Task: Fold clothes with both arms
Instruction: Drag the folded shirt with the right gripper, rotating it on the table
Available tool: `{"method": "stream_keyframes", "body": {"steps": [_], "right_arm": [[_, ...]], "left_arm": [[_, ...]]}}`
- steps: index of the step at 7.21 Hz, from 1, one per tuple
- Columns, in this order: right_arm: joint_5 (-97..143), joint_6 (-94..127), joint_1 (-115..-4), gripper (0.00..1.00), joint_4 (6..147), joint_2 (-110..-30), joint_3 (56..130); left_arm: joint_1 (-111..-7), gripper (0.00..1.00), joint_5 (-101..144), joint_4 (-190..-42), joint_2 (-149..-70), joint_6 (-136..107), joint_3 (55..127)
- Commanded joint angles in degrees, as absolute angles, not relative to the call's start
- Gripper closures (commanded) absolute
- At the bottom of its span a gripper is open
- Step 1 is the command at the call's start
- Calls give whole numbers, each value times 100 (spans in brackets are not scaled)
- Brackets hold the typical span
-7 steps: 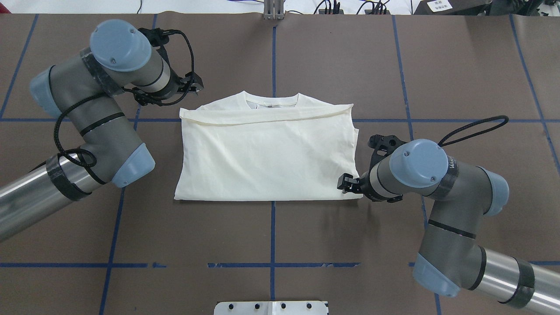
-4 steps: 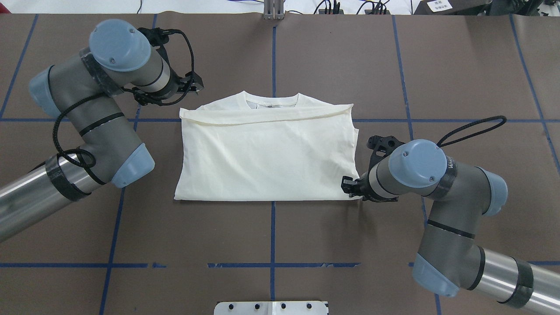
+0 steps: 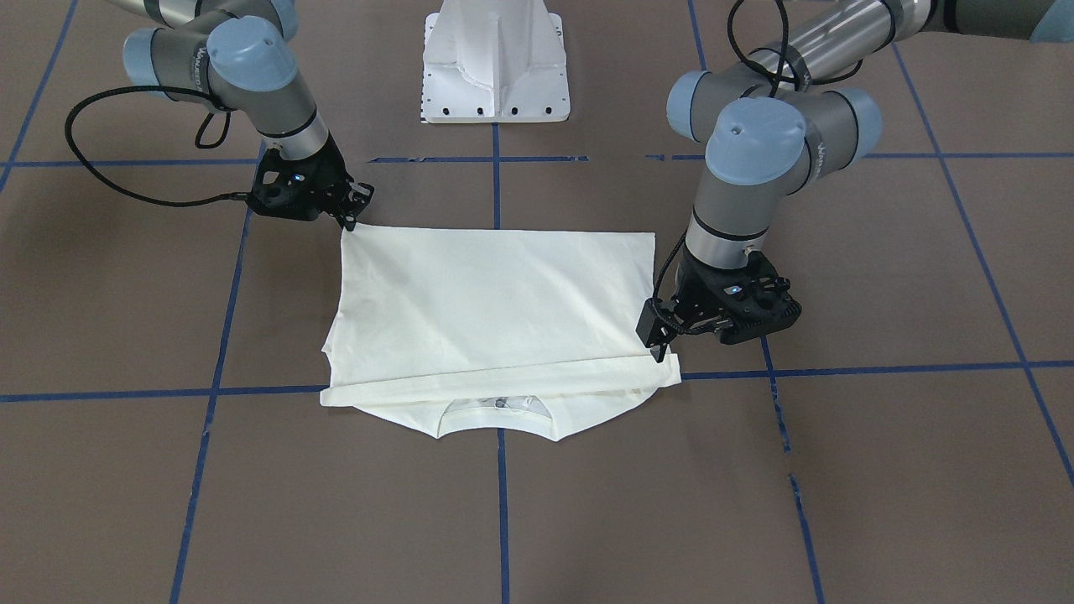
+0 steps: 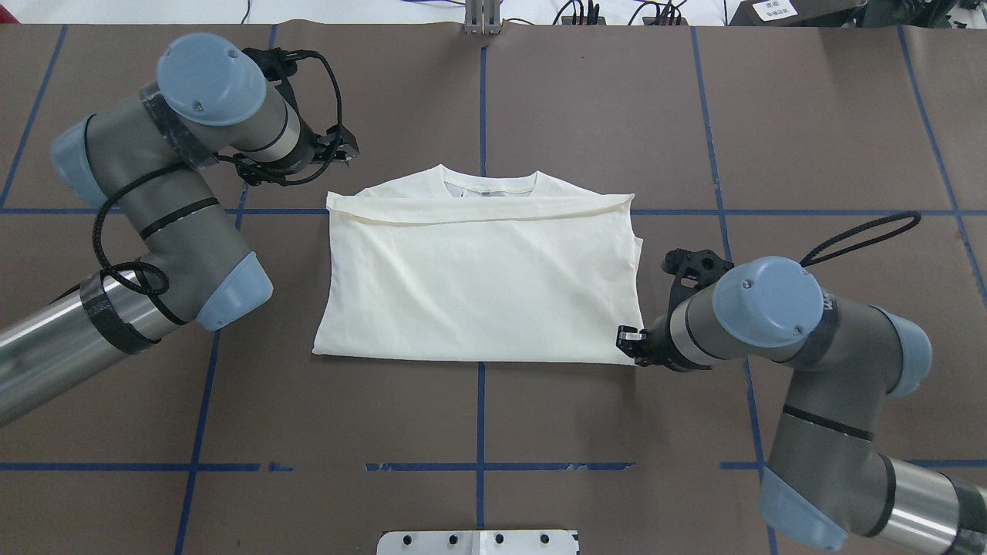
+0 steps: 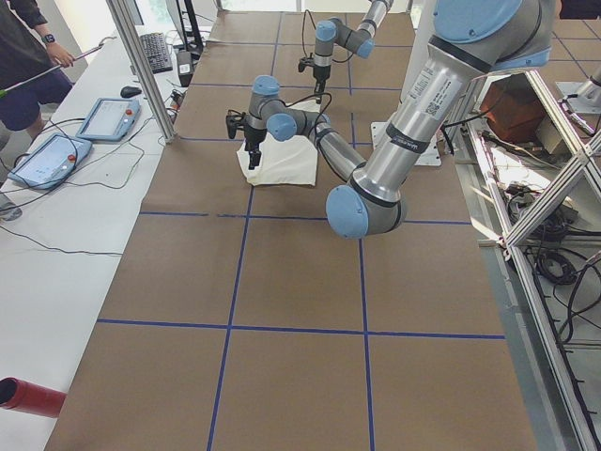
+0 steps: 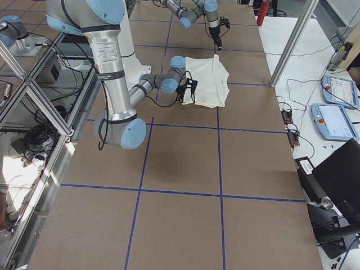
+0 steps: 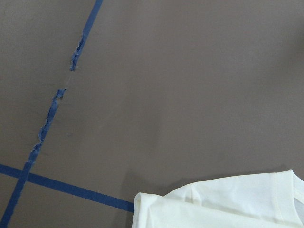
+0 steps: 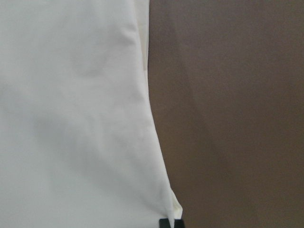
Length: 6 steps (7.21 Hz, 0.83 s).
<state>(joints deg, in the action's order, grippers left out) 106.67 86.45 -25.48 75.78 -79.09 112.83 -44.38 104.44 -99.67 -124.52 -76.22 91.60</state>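
Mid-fold, I judge: the T-shirt (image 4: 478, 285) lies doubled at the desk's (image 4: 540, 432) centre; my right hand (image 4: 628, 339) pinches its near corner; my left hand (image 4: 349, 152), clenched or not I cannot tell, hovers by the far corner and should grasp next.

My right pincer (image 8: 169, 222) shows in its own wrist view only as a black sliver cut off by the bottom edge, at the corner of the T-shirt (image 8: 71, 118), whose cloth runs off the top and left edges. My left pincer (image 3: 659, 346) reads as one dark block at the right of the front view; I cannot make out its gap. In both side views my pincers are too small to read.
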Motion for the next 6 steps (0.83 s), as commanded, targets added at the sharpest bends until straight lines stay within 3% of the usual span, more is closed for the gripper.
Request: {"method": "stream_keyframes", "body": {"steps": [1,4,5,6], "right_arm": [[10661,8736,-1911,100,7602,-8646,12135],[10268,9877,-50,100,7611,-9280,12902],[10231,9888,121,8,7594,-9281,12928],[9961,9922,132,0,7585,-9281,12972]], "left_arm": [[-4438,3,10441,-9967,-12445,-7673,9193],[-4403,3,10441,-9976,-12445,-7884,9316],[-4386,2,10459,-9976,-12437,-7875,9325],[-4351,1,10485,-9976,-12437,-7884,9369]]}}
